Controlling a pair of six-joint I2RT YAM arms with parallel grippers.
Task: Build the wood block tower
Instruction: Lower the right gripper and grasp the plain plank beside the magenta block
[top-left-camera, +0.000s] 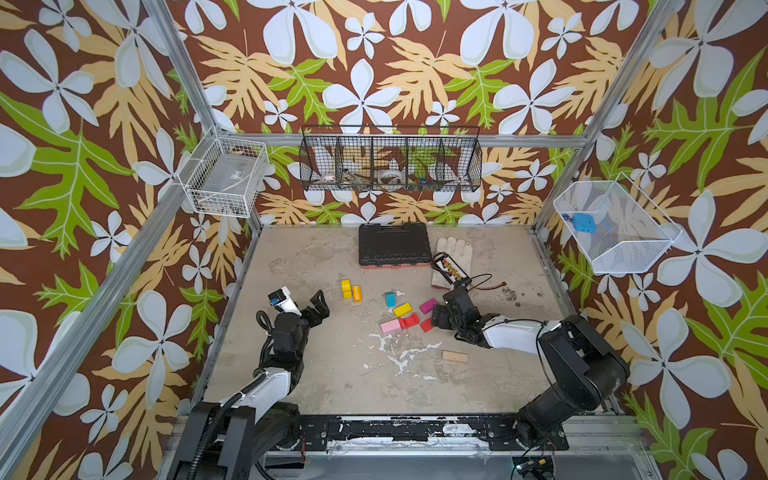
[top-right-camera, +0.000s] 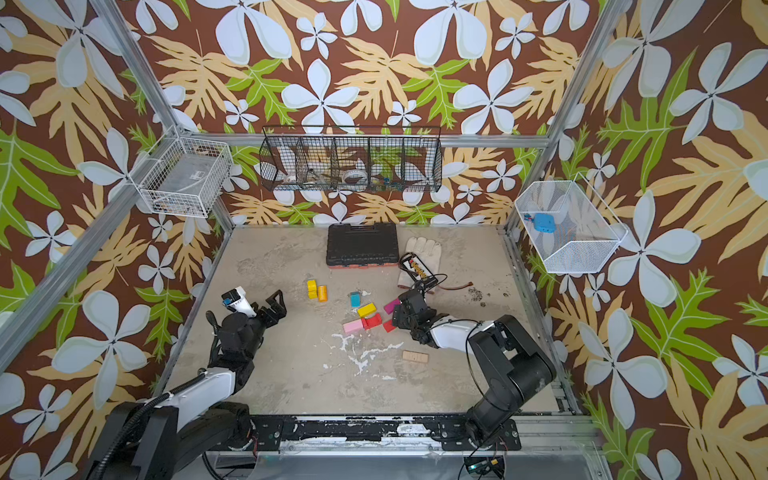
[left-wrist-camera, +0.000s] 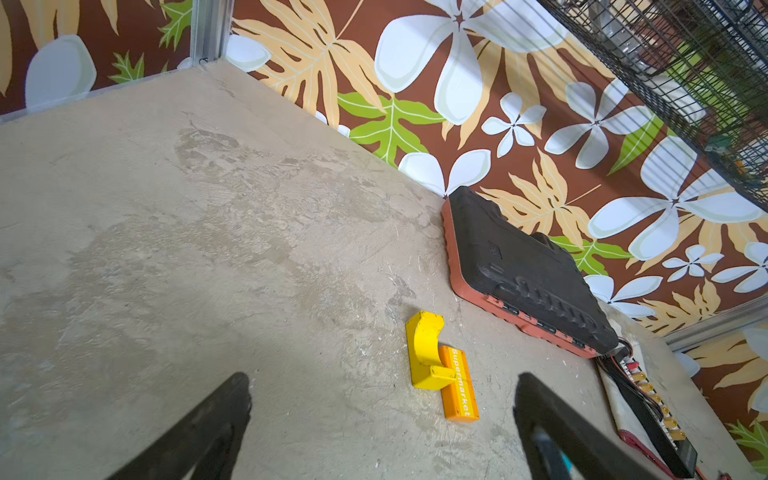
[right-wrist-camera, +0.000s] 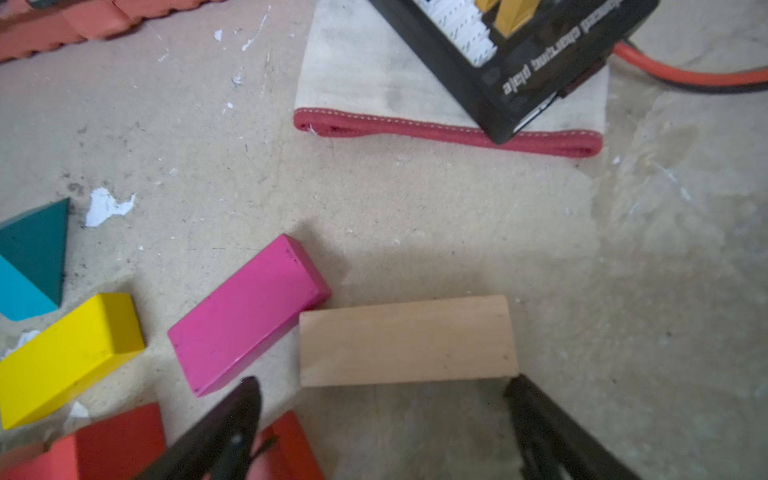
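Ten wood blocks are recorded, lying loose and flat on the counter (top-left-camera: 332, 374), none set on another.

Right gripper (right-wrist-camera: 382, 399): jaws are spread wide and nothing is clasped. A tan block (right-wrist-camera: 407, 340) lies crosswise just ahead of the fingertips. One fingertip is at its near corner and the other stands clear of it. A magenta block (right-wrist-camera: 245, 316) touches the tan block's far corner. A yellow block (right-wrist-camera: 66, 357) and a teal block (right-wrist-camera: 33, 257) lie just beyond, and two red blocks (right-wrist-camera: 116, 440) lie beside one finger. In a top view a pink block (top-left-camera: 390, 326) is seen against the red pair.

Left gripper (top-left-camera: 318, 305): jaws are open and empty. A yellow arch block (left-wrist-camera: 424, 353) and an orange block (left-wrist-camera: 459, 384), touching each other, lie near and ahead of it, apart from the main cluster.

A tan plank (top-left-camera: 454, 356) lies alone nearer the front edge, with bare counter all around it. The counter left of the yellow arch block is bare up to the frame. The far edge is taken by a black tool case (top-left-camera: 394, 244), and a glove (top-left-camera: 451, 257) carrying a charging board (top-left-camera: 451, 268) lies close behind the right gripper.
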